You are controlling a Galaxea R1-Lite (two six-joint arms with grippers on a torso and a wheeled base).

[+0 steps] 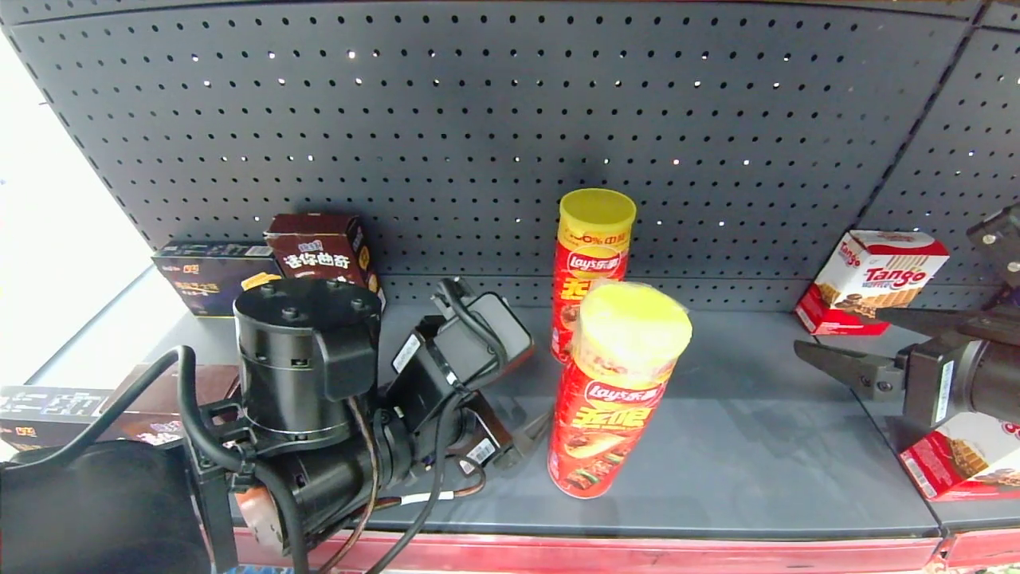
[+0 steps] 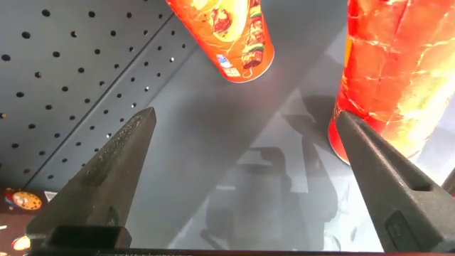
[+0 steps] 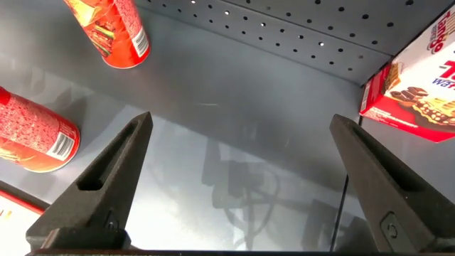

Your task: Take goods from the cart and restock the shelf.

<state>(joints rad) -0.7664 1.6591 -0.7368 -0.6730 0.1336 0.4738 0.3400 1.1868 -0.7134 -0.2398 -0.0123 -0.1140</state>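
1. Chip cans: 2 of them stand upright on the shelf (image 1: 757, 446). The rear can (image 1: 594, 255) is close to the pegboard back, and the front can (image 1: 613, 391) is nearer the shelf's edge, just ahead of it.
2. The left hand (image 2: 245, 117) lies low over the shelf, just left of the front can. Its fingers are spread wide and grasp nothing. One finger sits very near the can's base, and I cannot tell whether it touches.
3. The right hand (image 1: 837, 339) hovers well apart on the right, near a wafer box (image 1: 872, 279). It is also released and empty.
4. Step in hand, as I judge it: the end of a placement. Both cans are already shelved and neither hand carries goods.
5. The next move probably calls for drawing the left hand straight back, away from the front can. The can is tall and narrow, so a sideways brush could tip it into the rear can.
6. After that, an empty hand should go to the cart for the next item.
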